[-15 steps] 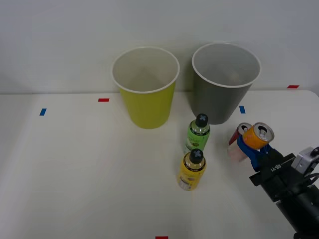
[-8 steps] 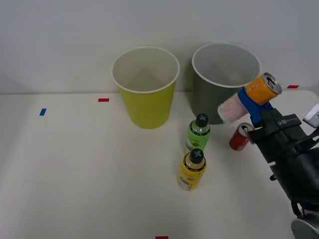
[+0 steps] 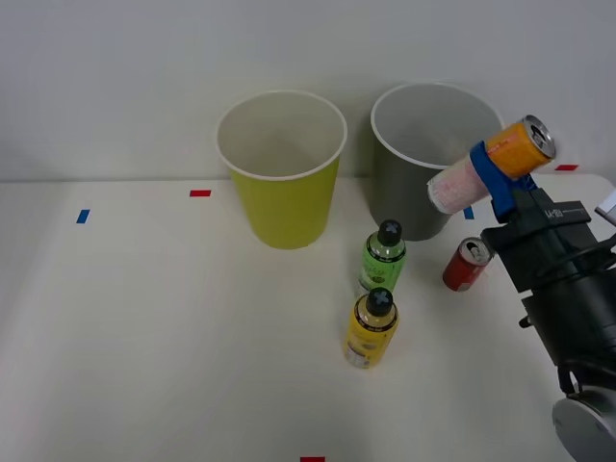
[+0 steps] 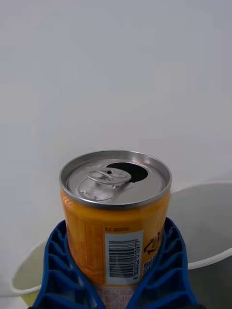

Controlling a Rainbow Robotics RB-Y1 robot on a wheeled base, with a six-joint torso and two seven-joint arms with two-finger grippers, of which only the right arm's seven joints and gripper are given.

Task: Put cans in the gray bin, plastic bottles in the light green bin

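My right gripper (image 3: 493, 178) is shut on the orange can (image 3: 491, 166), which it holds tilted in the air over the right edge of the gray bin (image 3: 423, 159). In the right wrist view the orange can (image 4: 116, 217) sits between the blue ribbed fingers (image 4: 166, 260), its opened silver top facing the camera. The red can (image 3: 467, 265) stands on the table just right of the gray bin's base. Two black-capped plastic bottles stand in front of the bins: the green-label one (image 3: 383, 258) and the yellow-label one (image 3: 371, 329). To the left of the gray bin stands the light green bin (image 3: 284, 173).
Small red (image 3: 199, 193) and blue (image 3: 83, 217) tape marks lie on the white table (image 3: 144, 327). A pale wall rises directly behind the bins. My arm's black body (image 3: 568, 308) occupies the right side of the table.
The gripper has lifted the orange can off the table beside the red can and carried it up and back toward the gray bin's rim, tilting it. The red can stays on the table.
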